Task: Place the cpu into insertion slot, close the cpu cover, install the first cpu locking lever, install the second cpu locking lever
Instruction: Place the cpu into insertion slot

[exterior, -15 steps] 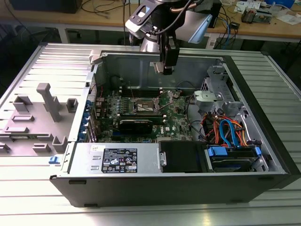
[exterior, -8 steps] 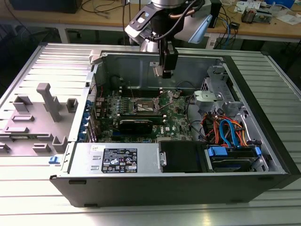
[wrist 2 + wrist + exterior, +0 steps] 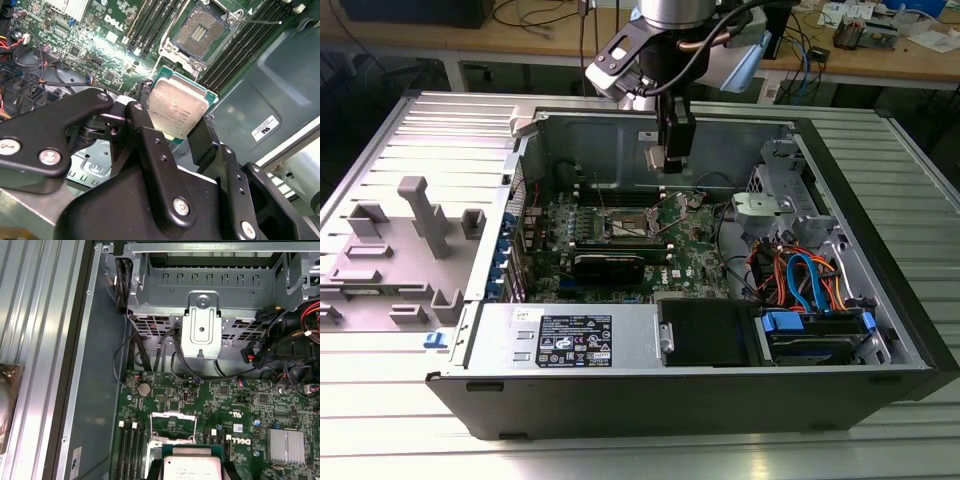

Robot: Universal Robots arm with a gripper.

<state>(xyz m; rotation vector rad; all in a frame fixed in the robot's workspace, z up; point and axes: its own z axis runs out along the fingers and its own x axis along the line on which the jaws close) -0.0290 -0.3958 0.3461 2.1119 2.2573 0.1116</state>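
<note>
Green at the edges and silver on top, the cpu [image 3: 180,107] is pinched on two sides by the black fingers [image 3: 142,125] of the gripper [image 3: 172,122]. It hangs in the air over the green board [image 3: 695,250] inside the open computer case [image 3: 880,250]. It is near the insertion slot [image 3: 200,32] but not in it. The slot is open and has nothing in it, and its dark middle shows in the second wrist view. The cpu cover [image 3: 172,424] looks lifted up on its edge in the first wrist view. A thin metal lever [image 3: 262,22] sticks out to the side of the slot. Here is what I think could go wrong. The cpu looks tipped in the second wrist view, so it may come down crooked. One corner would then hit first and could hurt the tiny parts inside the slot. It could also be turned the wrong way round and not fit. The pinch is only on two thin edges, so a bump could make the cpu slip and fall on the board. The raised cover and the long black memory slots [image 3: 155,20] are close by, and the fingers could knock into them.
</note>
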